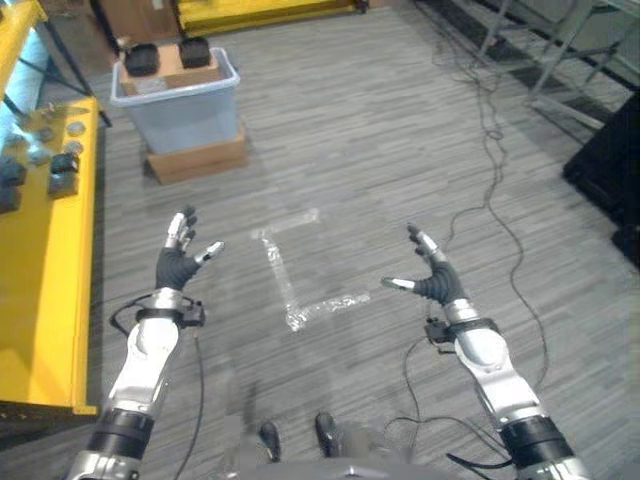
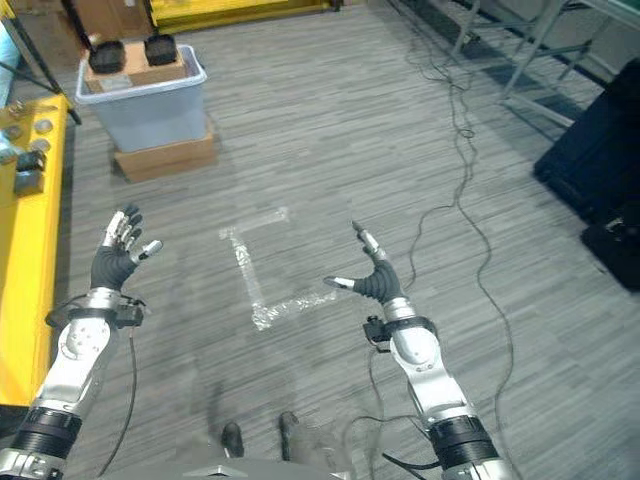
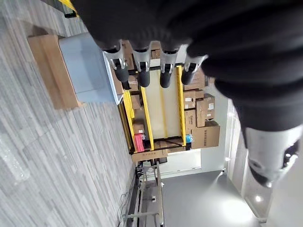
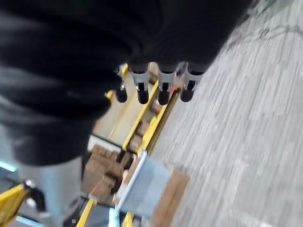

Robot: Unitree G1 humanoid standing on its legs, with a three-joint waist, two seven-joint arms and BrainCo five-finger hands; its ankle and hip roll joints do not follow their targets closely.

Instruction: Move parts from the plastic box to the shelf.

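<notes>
A pale blue plastic box (image 1: 180, 105) stands on a cardboard base (image 1: 200, 160) at the far left of the floor, with two black parts (image 1: 142, 59) on a cardboard sheet at its top. The yellow shelf (image 1: 45, 270) runs along the left edge and carries several small dark and grey parts (image 1: 62, 172). My left hand (image 1: 178, 258) is raised over the floor beside the shelf, open and empty. My right hand (image 1: 430, 275) hovers open and empty at the centre right. The box (image 3: 85, 71) also appears past my left fingers (image 3: 142, 71) in the left wrist view.
A taped C-shaped mark (image 1: 295, 270) lies on the grey floor between my hands. Thin cables (image 1: 490, 150) trail across the floor at the right. A black case (image 1: 610, 165) sits at the right edge, with metal frame legs (image 1: 560, 50) behind it.
</notes>
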